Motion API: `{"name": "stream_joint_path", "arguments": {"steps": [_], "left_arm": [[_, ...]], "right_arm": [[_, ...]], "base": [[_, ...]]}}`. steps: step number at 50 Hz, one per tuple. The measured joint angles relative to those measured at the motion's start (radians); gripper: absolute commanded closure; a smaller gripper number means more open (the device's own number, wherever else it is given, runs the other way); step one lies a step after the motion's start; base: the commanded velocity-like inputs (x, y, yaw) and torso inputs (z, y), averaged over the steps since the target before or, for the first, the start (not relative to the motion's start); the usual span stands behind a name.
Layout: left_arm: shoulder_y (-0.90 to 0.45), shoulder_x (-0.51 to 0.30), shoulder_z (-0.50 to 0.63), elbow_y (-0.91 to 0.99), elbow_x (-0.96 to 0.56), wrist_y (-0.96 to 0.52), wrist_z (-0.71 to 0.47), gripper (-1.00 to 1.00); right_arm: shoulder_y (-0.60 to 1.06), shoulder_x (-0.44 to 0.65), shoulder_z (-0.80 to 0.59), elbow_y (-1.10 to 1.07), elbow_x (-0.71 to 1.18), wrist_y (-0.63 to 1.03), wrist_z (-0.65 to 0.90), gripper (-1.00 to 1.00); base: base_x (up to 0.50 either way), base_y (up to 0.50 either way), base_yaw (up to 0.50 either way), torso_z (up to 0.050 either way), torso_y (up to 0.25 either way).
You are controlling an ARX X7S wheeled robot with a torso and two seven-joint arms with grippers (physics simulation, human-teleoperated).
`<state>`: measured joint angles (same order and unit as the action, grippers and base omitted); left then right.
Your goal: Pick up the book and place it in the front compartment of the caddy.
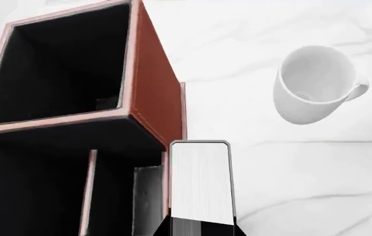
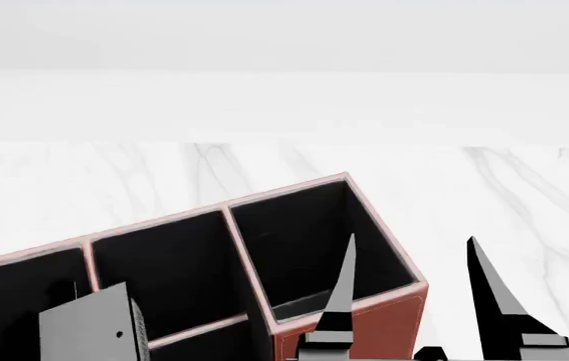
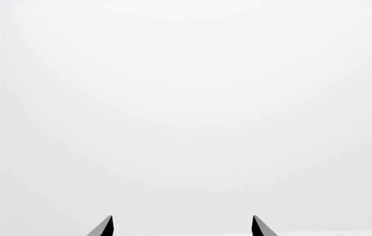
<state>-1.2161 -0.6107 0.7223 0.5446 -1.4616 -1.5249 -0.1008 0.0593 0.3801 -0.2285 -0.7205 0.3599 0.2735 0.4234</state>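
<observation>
My left gripper (image 1: 199, 228) is shut on the book (image 1: 201, 179). The book's white page edges and thin black cover rim face the camera. It hangs over the low end of the brown leather caddy (image 1: 156, 93), just beside the tall compartment's outer wall. I cannot tell whether it touches the caddy. In the head view the caddy (image 2: 397, 259) shows black-lined compartments with pale pink rims. My right gripper (image 2: 413, 301) is open and empty in front of the caddy's right end. In the right wrist view its fingertips (image 3: 107, 226) stand wide apart against blank white.
A white mug (image 1: 314, 83) stands upright on the white marble table (image 1: 317, 187), to the side of the caddy. A grey part of my left arm (image 2: 89, 327) stands over the caddy's left compartments.
</observation>
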Motion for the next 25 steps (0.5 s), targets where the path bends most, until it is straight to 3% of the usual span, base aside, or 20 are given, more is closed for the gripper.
{"name": "stream_joint_path", "arguments": {"steps": [25], "left_arm": [[-0.317, 0.027, 0.165, -0.204, 0.193, 0.074, 0.295, 1.00]], "right_arm": [[0.001, 0.005, -0.002, 0.004, 0.005, -0.007, 0.006, -1.00]], "base": [[0.00, 0.00, 0.00, 0.000, 0.001]]}}
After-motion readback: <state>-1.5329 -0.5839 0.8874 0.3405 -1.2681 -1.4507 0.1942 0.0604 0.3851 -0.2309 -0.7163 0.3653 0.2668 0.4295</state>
